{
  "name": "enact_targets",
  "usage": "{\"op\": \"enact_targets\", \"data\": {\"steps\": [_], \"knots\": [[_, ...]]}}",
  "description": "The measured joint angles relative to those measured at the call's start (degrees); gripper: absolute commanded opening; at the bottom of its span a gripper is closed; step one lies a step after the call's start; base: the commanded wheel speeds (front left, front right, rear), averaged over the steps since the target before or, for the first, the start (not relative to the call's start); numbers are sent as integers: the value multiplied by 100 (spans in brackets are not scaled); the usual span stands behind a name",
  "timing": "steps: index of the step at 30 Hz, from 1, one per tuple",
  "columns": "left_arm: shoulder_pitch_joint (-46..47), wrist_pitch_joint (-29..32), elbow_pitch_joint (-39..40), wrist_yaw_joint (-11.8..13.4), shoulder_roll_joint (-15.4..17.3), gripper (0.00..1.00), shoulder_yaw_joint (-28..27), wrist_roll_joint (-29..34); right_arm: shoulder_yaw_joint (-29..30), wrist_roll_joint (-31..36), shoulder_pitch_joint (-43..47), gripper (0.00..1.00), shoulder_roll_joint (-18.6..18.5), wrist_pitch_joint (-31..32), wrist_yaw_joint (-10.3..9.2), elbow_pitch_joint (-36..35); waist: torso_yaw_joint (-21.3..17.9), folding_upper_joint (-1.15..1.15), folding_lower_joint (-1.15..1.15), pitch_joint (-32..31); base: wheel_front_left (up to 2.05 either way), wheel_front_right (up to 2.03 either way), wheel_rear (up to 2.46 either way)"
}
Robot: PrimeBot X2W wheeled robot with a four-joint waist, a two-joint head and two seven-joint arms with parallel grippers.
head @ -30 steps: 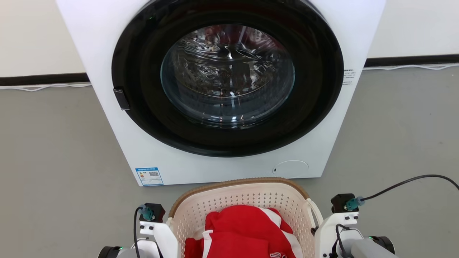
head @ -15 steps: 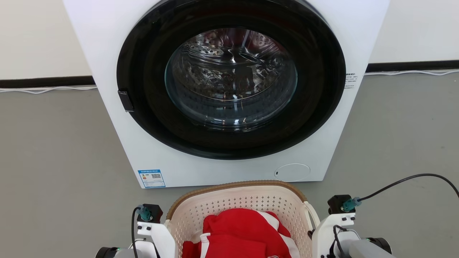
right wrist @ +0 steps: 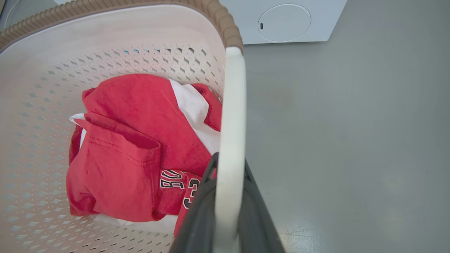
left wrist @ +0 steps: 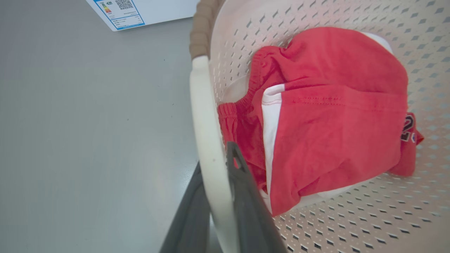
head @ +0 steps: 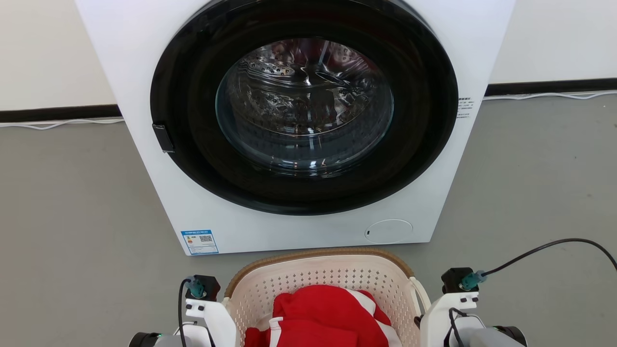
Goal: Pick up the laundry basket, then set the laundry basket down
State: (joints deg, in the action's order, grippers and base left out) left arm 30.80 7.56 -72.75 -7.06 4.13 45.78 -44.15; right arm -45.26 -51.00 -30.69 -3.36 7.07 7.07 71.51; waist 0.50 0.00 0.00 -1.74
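The laundry basket (head: 318, 275), cream perforated plastic with rounded corners and a brown woven-look rim, is low in the head view, just in front of the washing machine (head: 289, 231); crumpled red-and-white clothing (head: 328, 313) lies inside; the left gripper (left wrist: 215, 158) is clamped on the smooth white left handle (left wrist: 205, 116); the right gripper (right wrist: 230, 161) likewise grips the right handle (right wrist: 232, 105); dark fingers straddle each bar, wrists flanking the basket over grey floor (head: 72, 217).

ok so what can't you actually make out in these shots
Underside of the cream-white perforated plastic laundry basket: head view's bottom edge cuts it off, so lifted or resting is unclear.
Black lettering on the red-and-white garment: right wrist view, folds break it up.
Blue label on the white washing machine: head view, print too small.
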Motion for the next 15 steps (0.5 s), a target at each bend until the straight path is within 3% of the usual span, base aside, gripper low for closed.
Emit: {"op": "enact_targets", "data": {"steps": [15], "knots": [[0, -36, -8, 0, 18, 0, 170, -176, -196, -205, -2, 0, -9, -1, 0, 8, 39, 0, 0, 17, 0, 0, 0]]}}
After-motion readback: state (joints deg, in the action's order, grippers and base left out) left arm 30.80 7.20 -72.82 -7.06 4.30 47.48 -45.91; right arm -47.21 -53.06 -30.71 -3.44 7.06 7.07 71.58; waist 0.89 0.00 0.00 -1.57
